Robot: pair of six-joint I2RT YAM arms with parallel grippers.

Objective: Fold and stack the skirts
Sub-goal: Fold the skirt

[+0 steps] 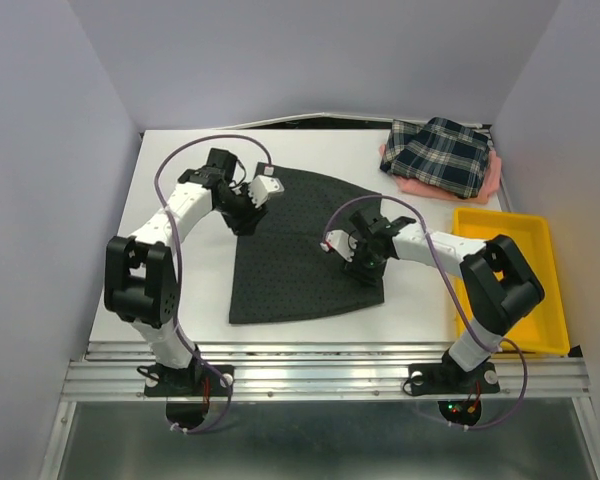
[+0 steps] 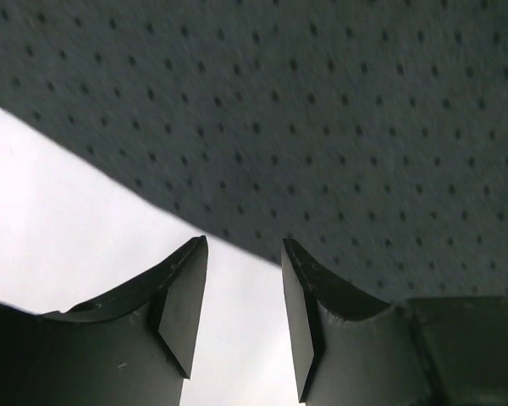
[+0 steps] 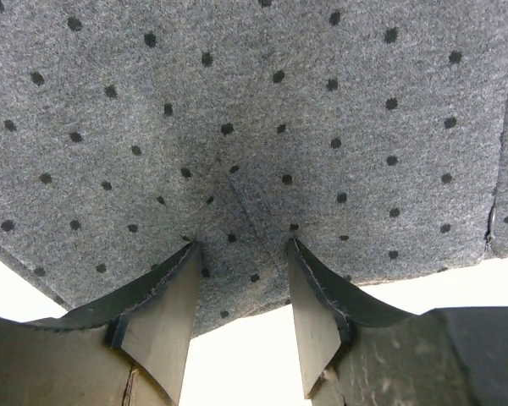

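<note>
- charcoal skirt (image 1: 300,250) lies spread flat in the middle of the table (image 1: 310,145), fan shaped, narrow waist end toward the far left, wide hem toward the near edge. not yet folded. fine dots show in both wrist views.
- left gripper (image 2: 244,241) hovers above the skirt's far left edge. jaws roughly half open, only bare table between them, cloth edge just ahead of the tips. holds nothing.
- right gripper (image 3: 243,245) sits at the skirt's right edge. jaws apart by about the same amount, the cloth edge reaching in between the tips. not clamped, so no hold that i can see.
- judgement: one gripper on each opposite edge suits pinching both sides so the cloth can be lifted and doubled over evenly. the next move looks like closing on the edges.
- plaid skirt (image 1: 440,155) rests folded on the pink skirt (image 1: 493,182) at the far right corner, well apart from the arms. judgement: this is the stack, and the charcoal one is the last to go on.
- yellow tray (image 1: 540,300) stands along the right side, beside the right arm, nothing visible in it.
- no brand, label or writing readable in any view.
</note>
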